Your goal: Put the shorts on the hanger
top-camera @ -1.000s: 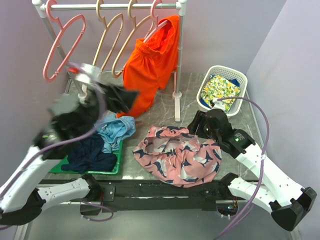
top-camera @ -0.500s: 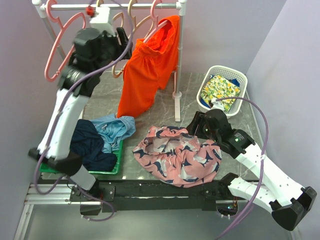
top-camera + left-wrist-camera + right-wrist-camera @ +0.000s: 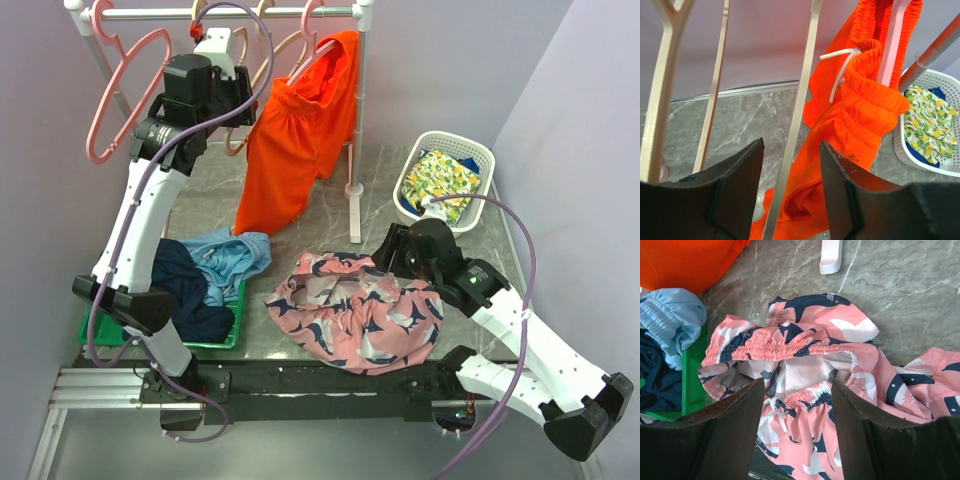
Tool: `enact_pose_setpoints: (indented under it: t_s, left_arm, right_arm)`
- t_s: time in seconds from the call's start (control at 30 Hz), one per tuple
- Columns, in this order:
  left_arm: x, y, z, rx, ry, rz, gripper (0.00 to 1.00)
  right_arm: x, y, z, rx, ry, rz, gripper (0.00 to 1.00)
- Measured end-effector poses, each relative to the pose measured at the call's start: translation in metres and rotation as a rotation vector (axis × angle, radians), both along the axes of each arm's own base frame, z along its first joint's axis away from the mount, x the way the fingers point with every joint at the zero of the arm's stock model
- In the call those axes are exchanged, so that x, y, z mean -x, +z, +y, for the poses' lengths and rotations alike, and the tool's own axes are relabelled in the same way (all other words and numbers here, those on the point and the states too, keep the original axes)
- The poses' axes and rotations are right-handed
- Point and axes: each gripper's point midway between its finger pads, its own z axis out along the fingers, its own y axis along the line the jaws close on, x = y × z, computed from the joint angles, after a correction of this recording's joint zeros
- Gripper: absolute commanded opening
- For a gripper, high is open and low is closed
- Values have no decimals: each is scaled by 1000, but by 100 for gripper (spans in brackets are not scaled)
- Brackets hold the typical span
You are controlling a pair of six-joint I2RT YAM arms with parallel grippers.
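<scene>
The pink shorts (image 3: pixel 355 310) with navy and white shapes lie crumpled on the table in front of the right arm. My right gripper (image 3: pixel 388 258) hovers well above them, open and empty; in the right wrist view the gathered waistband of the shorts (image 3: pixel 805 355) lies below the open right gripper (image 3: pixel 797 410). Two beige hangers (image 3: pixel 264 22) hang on the rack. My left gripper (image 3: pixel 232 100) is raised to them and open. In the left wrist view one slim beige hanger bar (image 3: pixel 801 100) passes between the fingers of the left gripper (image 3: pixel 790 165) without being pinched.
Orange shorts (image 3: pixel 300 140) hang on a pink hanger just right of the beige ones. Another pink hanger (image 3: pixel 125 95) hangs at the rack's left. A white basket (image 3: pixel 480 150) holds floral cloth. A green tray (image 3: pixel 235 320) holds blue clothes. The rack post (image 3: pixel 357 120) stands behind the shorts.
My left arm swung up from over the green tray to the rack and now sits at the beige hangers. The right arm and the shorts have not moved.
</scene>
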Motion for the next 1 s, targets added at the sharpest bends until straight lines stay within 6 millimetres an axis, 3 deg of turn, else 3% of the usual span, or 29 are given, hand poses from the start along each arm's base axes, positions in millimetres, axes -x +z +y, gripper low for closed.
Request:
enact_pose_setpoints:
  t_s: [0.37,0.53,0.63,0.77,1.0]
  left_arm:
    - [0,-6,-6,5,-24,15,40]
    - [3,-13,-19,-4,-47,30,35]
    - [5,-18,-27,-8,-57,38,26]
    - [5,-22,-29,-16,-43,42,1]
    - [-1,-17,-19,-43,15,12,1]
  right_arm:
    - [2,1,1,-3,6,-4,63]
    - [3,0,0,-7,6,-8,63]
    - [4,-3,-1,-4,6,-3,63]
    - [5,-3,1,-6,11,-3,63]
    - [7,-7,2,-3,17,4,63]
